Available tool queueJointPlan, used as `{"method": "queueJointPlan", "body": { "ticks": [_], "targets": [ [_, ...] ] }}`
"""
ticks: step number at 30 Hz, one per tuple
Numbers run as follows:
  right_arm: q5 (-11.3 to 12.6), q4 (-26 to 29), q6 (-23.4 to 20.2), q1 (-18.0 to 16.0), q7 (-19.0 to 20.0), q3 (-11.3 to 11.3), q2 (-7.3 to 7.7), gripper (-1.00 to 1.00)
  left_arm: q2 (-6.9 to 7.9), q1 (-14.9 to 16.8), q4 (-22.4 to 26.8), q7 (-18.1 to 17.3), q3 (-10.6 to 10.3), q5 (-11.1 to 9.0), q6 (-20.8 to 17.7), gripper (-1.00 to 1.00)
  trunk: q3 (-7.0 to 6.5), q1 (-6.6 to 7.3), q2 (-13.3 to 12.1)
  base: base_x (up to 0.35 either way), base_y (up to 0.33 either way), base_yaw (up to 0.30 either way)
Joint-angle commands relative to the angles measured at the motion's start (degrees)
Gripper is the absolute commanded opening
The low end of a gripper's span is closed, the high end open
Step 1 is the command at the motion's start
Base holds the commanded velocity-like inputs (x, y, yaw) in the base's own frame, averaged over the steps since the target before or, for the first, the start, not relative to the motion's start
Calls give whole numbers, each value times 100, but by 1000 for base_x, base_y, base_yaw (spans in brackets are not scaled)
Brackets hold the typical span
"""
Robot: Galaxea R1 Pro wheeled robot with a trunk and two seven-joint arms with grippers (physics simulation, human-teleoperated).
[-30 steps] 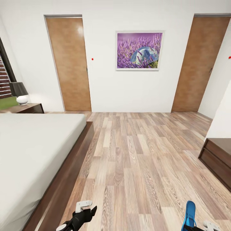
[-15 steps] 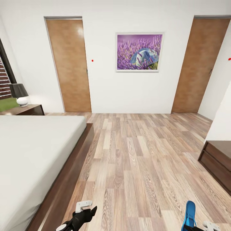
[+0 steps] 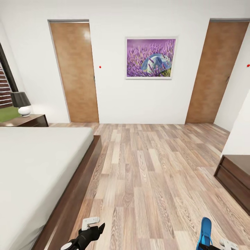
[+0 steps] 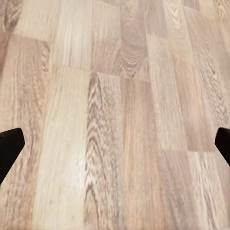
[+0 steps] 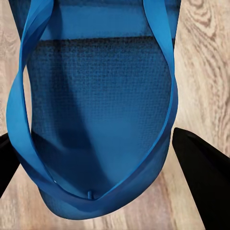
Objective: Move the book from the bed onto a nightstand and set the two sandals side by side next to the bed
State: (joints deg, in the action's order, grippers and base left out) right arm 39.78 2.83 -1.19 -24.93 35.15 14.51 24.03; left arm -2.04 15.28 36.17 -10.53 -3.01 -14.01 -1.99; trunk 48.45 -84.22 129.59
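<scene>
Fingers of right gripper: dark, one at each edge of right wrist view, pinching blue sandal between them; strap loop and textured sole seen close up, wood floor beyond. Same sandal in head view at bottom edge, right of centre, standing upright above floor, right gripper just beneath it, mostly cut off by frame.

Left gripper: bottom edge of head view, beside bed frame, over bare floor. Fingers spread wide; dark tips at opposite edges of left wrist view, nothing but planks between.

Bed: left side of head view, light grey mattress, dark brown frame along floor-side edge. Mattress surface in view bare.

Nightstand: dark brown, far end of bed, against wall. Lamp on top: dark shade, white round base.

Second dark brown cabinet: right edge of head view, partly cut off; kind cannot be told.

Far wall: white, two brown wooden doors, framed picture of purple flowers between them. Window: sliver at left edge, black frame.
</scene>
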Motion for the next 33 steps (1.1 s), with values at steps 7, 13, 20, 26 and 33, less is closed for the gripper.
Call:
{"method": "queueJointPlan", "body": {
  "ticks": [7,13,20,26,33],
  "targets": [
    [57,-1,-13,-3,18,52,0,-100,2,1,5,-11,-7,-58,-21,100,-120,155,-280,0,0,0],
    [57,-1,-13,-3,17,52,2,-100,2,1,5,-11,-7,-58,-21,100,-228,287,-520,0,0,0],
    [57,-1,-13,-3,17,52,-2,-100,2,1,6,-11,-7,-58,-21,100,-354,441,-801,0,0,0],
    [56,-1,-13,-3,15,52,-2,-100,2,1,6,-11,-7,-58,-21,100,-462,573,-1042,0,0,0],
    [57,-2,-13,-3,18,52,0,-100,2,1,10,-11,-7,-58,-21,100,-587,727,-1323,0,0,0]
  ]
}}
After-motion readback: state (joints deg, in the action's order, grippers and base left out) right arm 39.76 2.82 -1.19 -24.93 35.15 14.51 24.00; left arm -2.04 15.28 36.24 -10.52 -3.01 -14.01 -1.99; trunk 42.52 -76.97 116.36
